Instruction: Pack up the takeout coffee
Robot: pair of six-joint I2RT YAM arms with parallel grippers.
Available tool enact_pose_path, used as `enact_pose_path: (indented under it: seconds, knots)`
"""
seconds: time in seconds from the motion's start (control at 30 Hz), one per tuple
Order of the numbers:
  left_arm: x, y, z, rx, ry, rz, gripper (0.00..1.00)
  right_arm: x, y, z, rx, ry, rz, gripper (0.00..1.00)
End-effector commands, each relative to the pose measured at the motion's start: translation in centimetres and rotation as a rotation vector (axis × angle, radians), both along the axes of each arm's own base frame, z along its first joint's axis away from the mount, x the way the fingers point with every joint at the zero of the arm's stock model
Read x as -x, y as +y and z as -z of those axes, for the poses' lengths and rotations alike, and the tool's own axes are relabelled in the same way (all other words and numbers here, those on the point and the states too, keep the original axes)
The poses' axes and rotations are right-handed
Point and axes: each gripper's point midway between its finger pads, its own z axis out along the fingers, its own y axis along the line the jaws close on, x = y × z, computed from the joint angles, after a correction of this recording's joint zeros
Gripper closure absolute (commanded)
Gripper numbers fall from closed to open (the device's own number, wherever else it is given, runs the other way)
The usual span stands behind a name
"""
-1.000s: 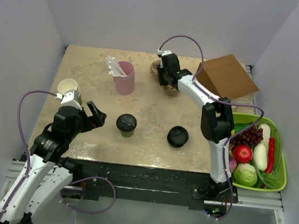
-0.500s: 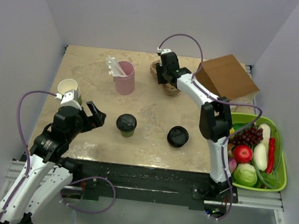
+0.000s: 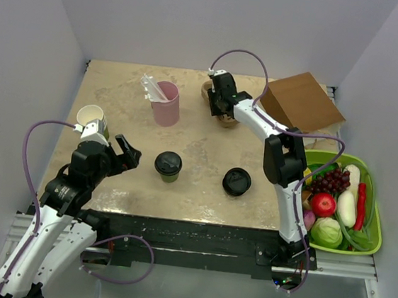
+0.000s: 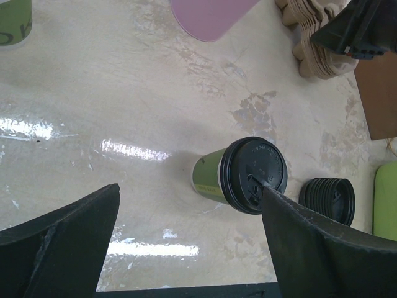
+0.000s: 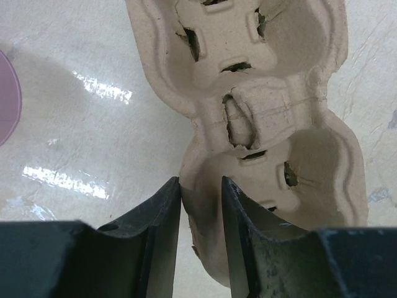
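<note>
The takeout coffee, a small cup with a round black lid, stands upright at the middle front of the table. In the left wrist view its side looks green and cream. My left gripper is open and empty, just left of the cup; in its own view the jaws stand wide apart with the cup ahead near the right finger. My right gripper is at the far middle, part open around the wall of a beige pulp cup carrier, one finger inside a well and one outside.
A pink cup with white plastic pieces stands far left of centre. A stack of black lids lies right of the coffee. White paper cups are at the left edge, a brown paper bag far right, a green produce basket off the right side.
My right gripper has shifted slightly lower at the carrier. The left arm and the coffee have not moved.
</note>
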Motion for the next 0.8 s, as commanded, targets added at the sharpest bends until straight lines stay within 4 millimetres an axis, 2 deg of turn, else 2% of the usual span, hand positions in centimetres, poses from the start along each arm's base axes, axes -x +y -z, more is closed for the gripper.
enact_pose_path:
  seconds: [0.0, 0.07, 0.3, 0.6, 0.77]
  knots:
    - [-0.3, -0.2, -1.0, -0.008, -0.032, 0.018, 0.0, -0.8, 0.5, -4.8, -0.063, -0.091, 0.014, 0.61]
    - [-0.3, -0.2, -1.0, -0.009, -0.032, 0.017, 0.0, -0.7, 0.6, -4.8, -0.064, -0.089, 0.013, 0.59]
    - [-0.3, -0.2, -0.8, -0.008, -0.024, 0.02, 0.0, -0.7, 0.7, -3.9, -0.063, -0.065, 0.016, 0.59]
    - [-0.3, -0.3, -0.8, -0.007, -0.024, 0.023, 0.0, -1.1, 1.0, -4.9, -0.094, -0.085, 0.035, 0.6]
    - [-0.3, -0.4, -0.8, -0.005, -0.024, 0.029, 0.0, -1.0, 1.1, -4.3, -0.087, -0.063, 0.033, 0.6]
